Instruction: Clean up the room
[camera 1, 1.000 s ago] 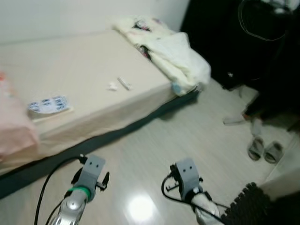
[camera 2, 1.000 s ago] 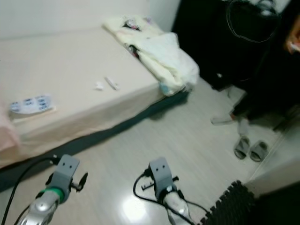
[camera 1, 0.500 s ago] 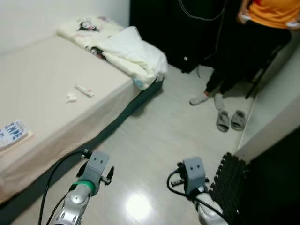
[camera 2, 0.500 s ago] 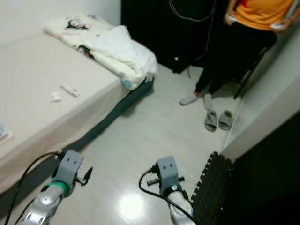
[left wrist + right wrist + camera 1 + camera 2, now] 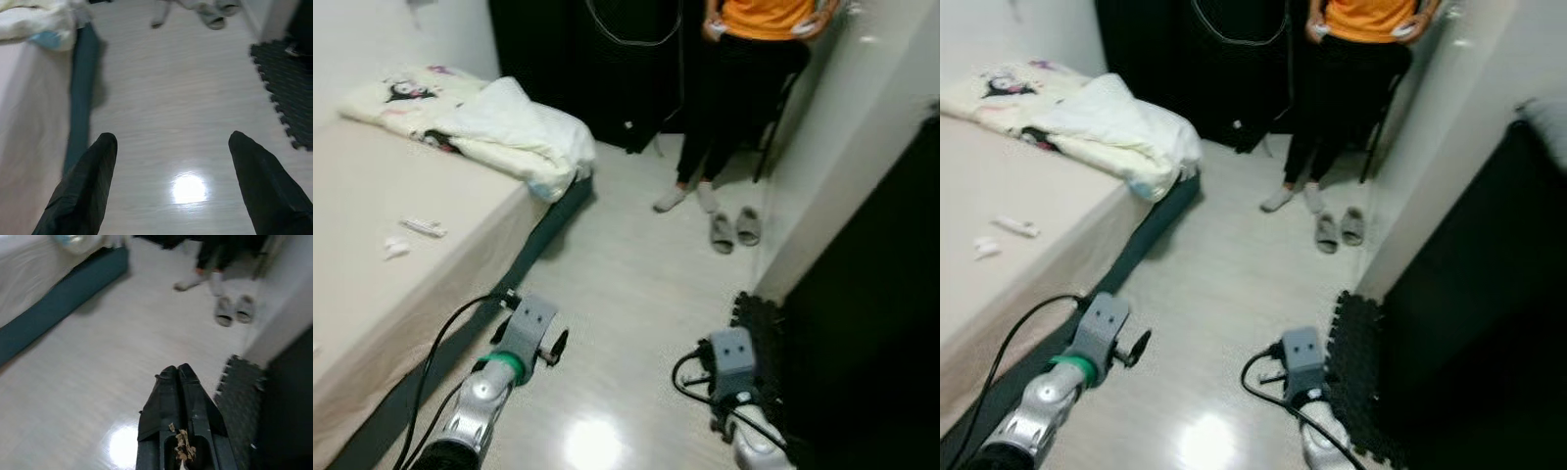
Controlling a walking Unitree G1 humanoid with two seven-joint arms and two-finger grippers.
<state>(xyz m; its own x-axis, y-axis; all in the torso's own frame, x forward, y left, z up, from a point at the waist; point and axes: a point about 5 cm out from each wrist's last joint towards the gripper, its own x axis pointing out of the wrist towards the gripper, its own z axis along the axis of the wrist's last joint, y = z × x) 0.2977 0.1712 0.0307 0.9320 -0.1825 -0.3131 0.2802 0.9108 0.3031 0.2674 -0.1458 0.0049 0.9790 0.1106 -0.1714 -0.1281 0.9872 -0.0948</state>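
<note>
Presumably between pickups: left gripper (image 5: 171, 181) with fingers spread wide and empty, right gripper (image 5: 178, 377) with fingers pressed together, both over bare floor (image 5: 636, 284); litter (image 5: 423, 227) waits on the bed (image 5: 372, 255) at nine o'clock

Both silver arms hang low out front. Left gripper (image 5: 171, 147) has its fingers spread wide apart; right gripper (image 5: 178, 374) fingers are pressed together.

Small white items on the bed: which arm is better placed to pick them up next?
Left, probably. The small white items lie on the bed on the robot's left, and the left gripper is open. The right gripper is shut, by the black foam mat.
</note>
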